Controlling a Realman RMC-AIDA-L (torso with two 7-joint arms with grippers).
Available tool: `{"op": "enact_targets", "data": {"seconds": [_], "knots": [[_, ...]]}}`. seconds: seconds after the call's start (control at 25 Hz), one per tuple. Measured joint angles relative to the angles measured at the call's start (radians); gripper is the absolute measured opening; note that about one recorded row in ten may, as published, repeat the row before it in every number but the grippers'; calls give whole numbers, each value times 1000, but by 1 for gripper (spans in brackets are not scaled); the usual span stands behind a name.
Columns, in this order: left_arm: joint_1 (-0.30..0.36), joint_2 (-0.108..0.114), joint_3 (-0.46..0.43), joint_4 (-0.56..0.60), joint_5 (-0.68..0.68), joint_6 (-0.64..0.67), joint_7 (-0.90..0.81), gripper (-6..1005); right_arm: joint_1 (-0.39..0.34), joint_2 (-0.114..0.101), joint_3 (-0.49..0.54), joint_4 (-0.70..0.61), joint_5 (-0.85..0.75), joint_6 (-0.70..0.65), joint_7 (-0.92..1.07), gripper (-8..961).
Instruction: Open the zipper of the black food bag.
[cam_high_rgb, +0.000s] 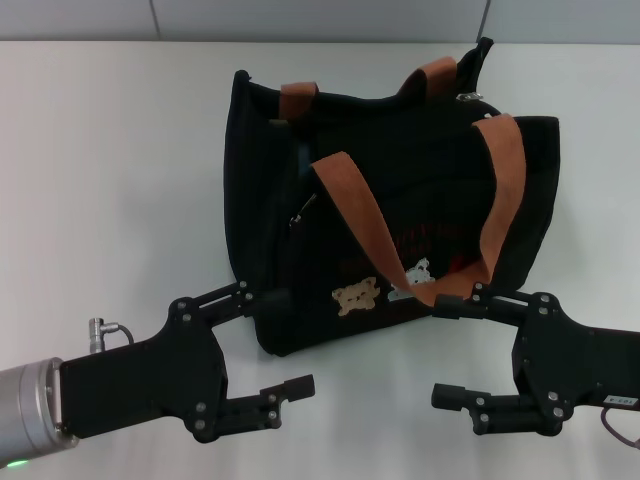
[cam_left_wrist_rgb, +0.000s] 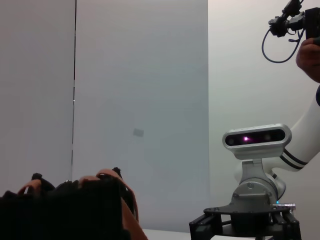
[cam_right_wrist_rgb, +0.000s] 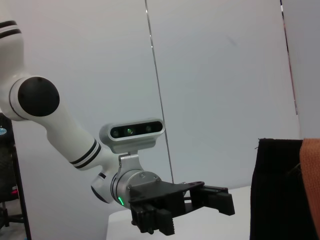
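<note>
Both jaws stand apart, holding nothing: I see my left gripper and right gripper low at the table's near edge, facing each other. Just beyond them sits the bag, its near bottom corners beside their far fingers. Zipper pull hangs farther back.

The head camera looks steeply down; both wrist cameras look level across the table (facing each other).
</note>
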Motion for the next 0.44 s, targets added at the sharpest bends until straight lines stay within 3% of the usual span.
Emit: {"op": "enact_targets", "data": {"seconds": [0.44], "knots": [[-1, -2, -5, 1, -3, 2, 10, 779, -3, 4, 11, 4, 6, 6, -12, 831]]}}
